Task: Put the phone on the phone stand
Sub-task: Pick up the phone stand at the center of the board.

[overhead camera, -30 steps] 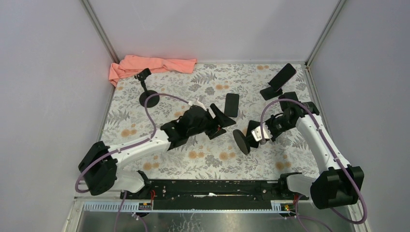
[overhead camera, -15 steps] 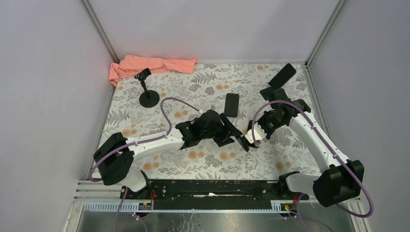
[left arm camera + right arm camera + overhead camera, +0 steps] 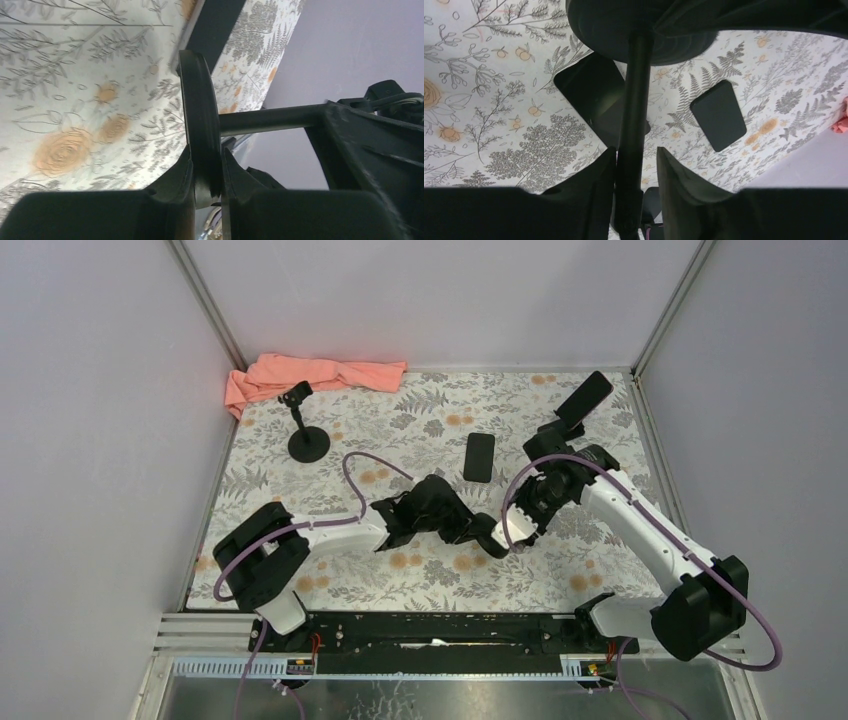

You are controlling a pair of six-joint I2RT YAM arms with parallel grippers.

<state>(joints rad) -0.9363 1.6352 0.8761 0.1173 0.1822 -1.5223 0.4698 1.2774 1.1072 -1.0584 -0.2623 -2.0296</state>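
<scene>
The black phone [image 3: 479, 456] lies flat on the floral cloth, behind both grippers; it also shows as the phone [image 3: 718, 115] in the right wrist view. A black phone stand [image 3: 492, 544] is held off the cloth on its side between the arms. My left gripper [image 3: 478, 536] is shut on the rim of its round base [image 3: 200, 125], pinched between both fingers at the left gripper [image 3: 206, 155]. The stand's pole [image 3: 634, 125] runs between the fingers of my right gripper [image 3: 636, 152], which is open: one finger touches the pole, the other stands apart.
A second small stand [image 3: 308, 435] stands at the back left, near a crumpled orange cloth [image 3: 310, 373]. At the back right a dark phone-like slab [image 3: 585, 398] leans on another stand. Grey walls close in the table on three sides.
My left gripper reached right and shut on the stand's base. My right gripper loosened from shut on the pole to open. My right arm and the stand shifted slightly left.
</scene>
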